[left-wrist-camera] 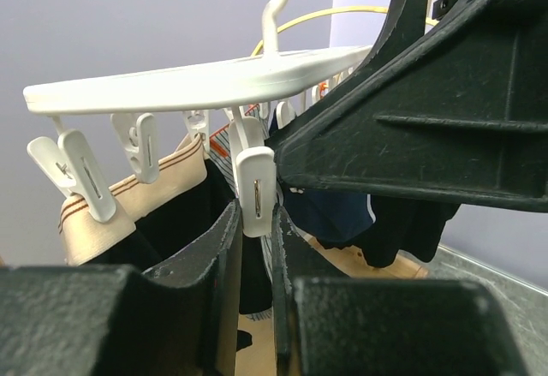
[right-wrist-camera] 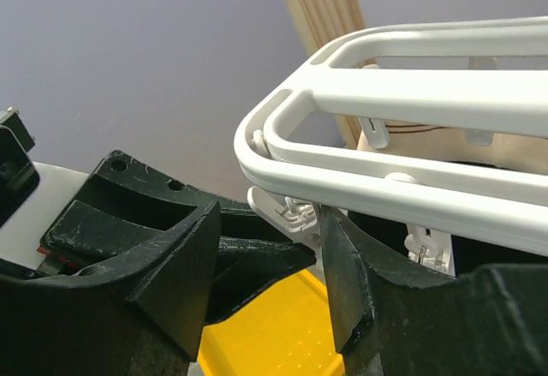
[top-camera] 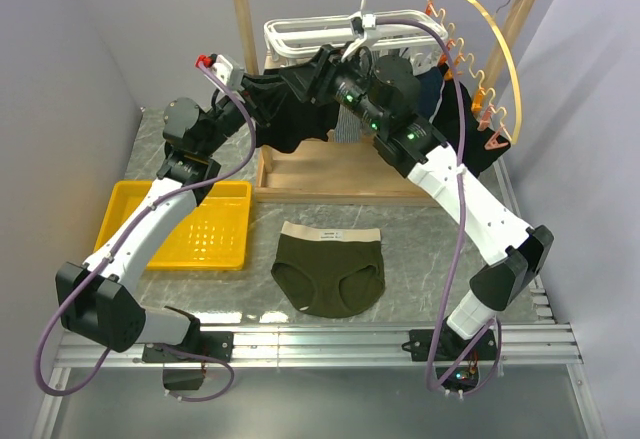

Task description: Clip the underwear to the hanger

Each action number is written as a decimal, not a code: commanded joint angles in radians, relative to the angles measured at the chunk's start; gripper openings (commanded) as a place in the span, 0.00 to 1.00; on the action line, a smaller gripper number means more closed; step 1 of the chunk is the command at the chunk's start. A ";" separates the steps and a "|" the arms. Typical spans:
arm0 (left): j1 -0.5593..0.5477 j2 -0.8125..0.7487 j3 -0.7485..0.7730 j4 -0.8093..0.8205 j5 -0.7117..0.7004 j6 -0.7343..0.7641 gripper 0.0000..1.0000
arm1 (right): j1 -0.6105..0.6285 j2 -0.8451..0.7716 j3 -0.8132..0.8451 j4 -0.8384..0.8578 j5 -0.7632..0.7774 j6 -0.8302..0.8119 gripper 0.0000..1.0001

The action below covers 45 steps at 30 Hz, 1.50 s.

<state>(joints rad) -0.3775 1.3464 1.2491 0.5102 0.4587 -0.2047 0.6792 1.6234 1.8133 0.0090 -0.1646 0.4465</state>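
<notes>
Approach step, likely: underwear [top-camera: 330, 274] flat on tabletop [top-camera: 420, 249], unheld; left tool [left-wrist-camera: 254, 213] narrowly straddles hanger [left-wrist-camera: 197, 80] clip [left-wrist-camera: 255, 179], grip unclear; right tool [right-wrist-camera: 270, 217] gapes empty. Next: close right tool on hanger clip.

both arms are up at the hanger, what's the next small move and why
Probably close the right pincer on the white clip under the white plastic grid-frame hanger: the clip sits between the open jaws; the dark olive-green briefs lie flat on the grey table, unheld, while the left pincer straddles a dangling white clip.

right claw [right-wrist-camera: 267, 222] spread, a white clip [right-wrist-camera: 287, 207] showing between, beneath the hanger [right-wrist-camera: 428, 93]
</notes>
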 commanded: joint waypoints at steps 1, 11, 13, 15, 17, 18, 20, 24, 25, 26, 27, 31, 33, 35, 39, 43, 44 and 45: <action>-0.004 -0.016 0.029 0.024 0.041 -0.005 0.04 | 0.016 -0.002 0.046 0.082 0.017 -0.043 0.57; -0.006 -0.016 0.029 0.007 0.070 -0.007 0.03 | 0.037 0.023 0.067 0.075 0.089 -0.094 0.56; -0.006 -0.016 0.030 0.002 0.078 -0.005 0.03 | 0.039 0.026 0.070 0.078 0.096 -0.100 0.53; -0.006 -0.016 0.029 0.002 0.083 -0.009 0.04 | 0.039 0.029 0.078 0.077 0.103 -0.106 0.46; -0.008 -0.016 0.032 0.002 0.086 -0.010 0.04 | 0.042 0.033 0.089 0.069 0.106 -0.111 0.37; -0.008 -0.016 0.033 -0.001 0.086 -0.012 0.07 | 0.040 0.033 0.087 0.068 0.106 -0.111 0.34; -0.008 -0.013 0.041 -0.012 0.084 -0.012 0.12 | 0.040 0.032 0.087 0.065 0.108 -0.104 0.23; -0.008 -0.020 0.052 -0.032 0.075 -0.009 0.31 | 0.040 0.026 0.086 0.060 0.105 -0.092 0.12; -0.006 -0.021 0.052 -0.036 0.072 -0.007 0.34 | 0.039 0.023 0.086 0.060 0.103 -0.089 0.11; -0.008 -0.023 0.053 -0.042 0.071 -0.007 0.37 | 0.040 0.023 0.086 0.059 0.103 -0.088 0.07; -0.008 -0.024 0.053 -0.047 0.070 -0.007 0.43 | 0.040 0.021 0.084 0.060 0.103 -0.085 0.03; -0.008 -0.021 0.065 -0.056 0.057 -0.004 0.52 | 0.040 0.016 0.075 0.060 0.109 -0.072 0.00; -0.008 -0.013 0.073 -0.053 0.052 -0.005 0.50 | 0.040 0.013 0.069 0.062 0.106 -0.066 0.00; -0.008 -0.006 0.090 -0.056 0.052 -0.007 0.48 | 0.040 0.009 0.060 0.063 0.090 -0.051 0.00; -0.008 0.010 0.110 -0.053 0.037 -0.013 0.35 | 0.040 0.004 0.055 0.060 0.071 -0.034 0.00; -0.008 0.016 0.127 -0.052 0.061 -0.016 0.17 | 0.040 0.001 0.052 0.060 0.062 -0.035 0.00; -0.008 0.019 0.127 -0.053 0.064 -0.015 0.12 | 0.039 0.000 0.050 0.062 0.059 -0.035 0.04; -0.008 0.019 0.128 -0.053 0.066 -0.015 0.10 | 0.040 -0.002 0.052 0.062 0.056 -0.032 0.09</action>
<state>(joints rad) -0.3763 1.3605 1.3247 0.4210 0.4923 -0.2039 0.7109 1.6550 1.8458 0.0391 -0.0761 0.4007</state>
